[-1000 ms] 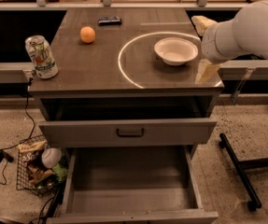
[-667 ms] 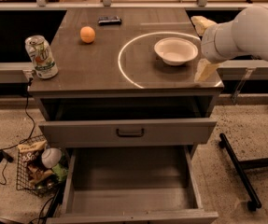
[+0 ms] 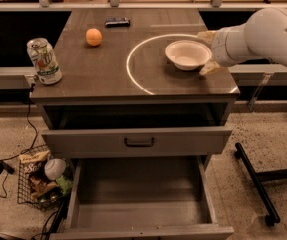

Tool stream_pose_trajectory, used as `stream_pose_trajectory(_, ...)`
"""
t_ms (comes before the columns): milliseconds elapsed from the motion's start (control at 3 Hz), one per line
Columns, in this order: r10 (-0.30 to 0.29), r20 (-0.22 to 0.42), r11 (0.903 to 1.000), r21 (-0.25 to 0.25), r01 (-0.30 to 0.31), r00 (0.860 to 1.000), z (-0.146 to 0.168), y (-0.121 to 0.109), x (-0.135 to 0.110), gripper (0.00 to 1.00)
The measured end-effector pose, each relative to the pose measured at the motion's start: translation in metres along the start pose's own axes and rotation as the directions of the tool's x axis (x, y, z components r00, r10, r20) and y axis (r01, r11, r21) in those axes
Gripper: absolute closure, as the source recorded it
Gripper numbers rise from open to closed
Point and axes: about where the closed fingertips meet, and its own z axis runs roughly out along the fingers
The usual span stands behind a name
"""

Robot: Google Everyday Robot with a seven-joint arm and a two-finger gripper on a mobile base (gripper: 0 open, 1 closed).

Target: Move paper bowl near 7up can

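Nearest, at the bottom: a deep drawer pulled far out. To its left on the floor, a wire basket of snack bags with a white round object among them. To the right on the floor, the black leg of a stand. Above the open drawer, a second drawer, partly pulled out.

On the near left corner of the cabinet top: the 7up can, upright, in the same spot as in the earlier frames. Right of centre, a thin white ring marked on the surface.

Inside the ring's far right part: the paper bowl, right way up, flat on the top, well apart from the can and unmoved from a second ago.

At the bowl's right rim: the gripper, reaching in from the right on a white arm. Now further left than before, drawn in from just beside the bowl to straddle its edge. Cream fingers spread apart, one on the near side of the rim and one on the far side, the gap narrower than in the earlier frames. No telling whether either touches the paper. Bowl not lifted.

Farther back on the left: a small orange ball, where it was. Beyond it, near the far edge, a small flat black object, also unmoved.
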Motion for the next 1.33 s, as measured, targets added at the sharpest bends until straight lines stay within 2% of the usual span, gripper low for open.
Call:
stream_pose_trajectory(1000,-0.002,0.004,1.0000,-0.005,0.002,1.000,0.0025,0.0018,-0.0040,1.00)
stream_pose_trajectory(1333,-0.002,0.004,1.0000,-0.005,0.002,1.000,0.0026,0.0018,-0.0041,1.00)
